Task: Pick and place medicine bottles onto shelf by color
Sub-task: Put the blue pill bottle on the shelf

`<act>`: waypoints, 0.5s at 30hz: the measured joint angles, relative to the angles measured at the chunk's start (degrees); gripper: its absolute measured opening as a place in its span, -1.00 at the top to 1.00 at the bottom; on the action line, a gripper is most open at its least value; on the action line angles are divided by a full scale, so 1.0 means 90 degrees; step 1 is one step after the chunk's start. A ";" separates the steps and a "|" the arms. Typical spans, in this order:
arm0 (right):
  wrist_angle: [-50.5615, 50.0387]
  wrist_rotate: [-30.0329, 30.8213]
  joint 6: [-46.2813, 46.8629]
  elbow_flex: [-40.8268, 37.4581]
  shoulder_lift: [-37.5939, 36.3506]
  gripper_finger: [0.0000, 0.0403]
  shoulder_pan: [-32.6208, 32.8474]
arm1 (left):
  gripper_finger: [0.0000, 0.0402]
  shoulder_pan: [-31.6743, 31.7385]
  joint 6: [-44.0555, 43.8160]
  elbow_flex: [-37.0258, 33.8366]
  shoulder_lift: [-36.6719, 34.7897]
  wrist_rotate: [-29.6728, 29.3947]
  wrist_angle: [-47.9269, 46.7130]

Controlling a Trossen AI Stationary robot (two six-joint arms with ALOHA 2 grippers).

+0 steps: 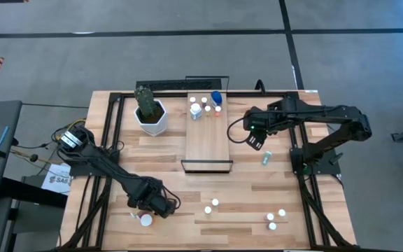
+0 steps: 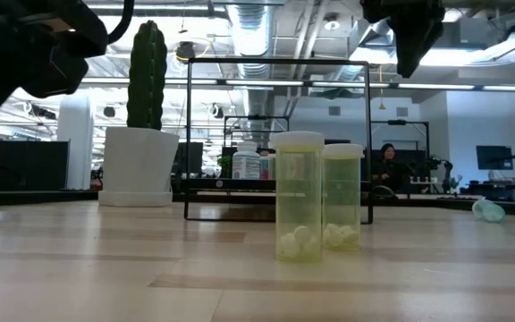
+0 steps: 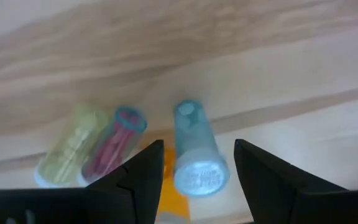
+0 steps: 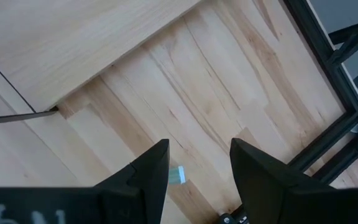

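Pickup in hand at the tabletop's near left corner: left pincer (image 3: 194,171) down over a standing cluster of medicine bottles.

The left pincer's fingers stand apart either side of a pale blue bottle (image 3: 193,149) standing upright, not yet clamped on it; just beside it stand a reddish bottle (image 3: 114,143) and a yellowish bottle (image 3: 67,146), with something orange (image 3: 166,202) under the near finger. The right pincer (image 1: 256,142) hangs apart and empty beside the shelf (image 1: 208,143), above a small greenish bottle (image 1: 265,159). A few bottles already stand at the shelf's far end, near the cactus pot (image 1: 150,115). Next, I judge, the left fingers must close squarely on the blue bottle without catching its neighbours, then carry it across to the shelf's matching colour group.
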 joint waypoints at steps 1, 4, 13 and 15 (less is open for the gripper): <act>-0.0002 0.0000 0.0002 0.0000 0.0000 0.05 0.0002 | 0.10 -0.0005 -0.0009 0.0000 0.0000 0.0099 -0.0005; 0.0000 -0.0002 0.0000 0.0000 0.0000 0.05 0.0002 | 0.10 -0.0042 -0.0107 0.0000 0.0000 0.0211 -0.0040; 0.0002 -0.0005 -0.0002 0.0000 0.0000 0.05 0.0002 | 0.27 -0.0055 -0.0051 0.0000 0.0000 0.0023 -0.0062; 0.0002 -0.0005 -0.0002 0.0000 0.0000 0.05 0.0002 | 0.34 -0.0055 0.0016 0.0000 -0.0002 0.0030 -0.0062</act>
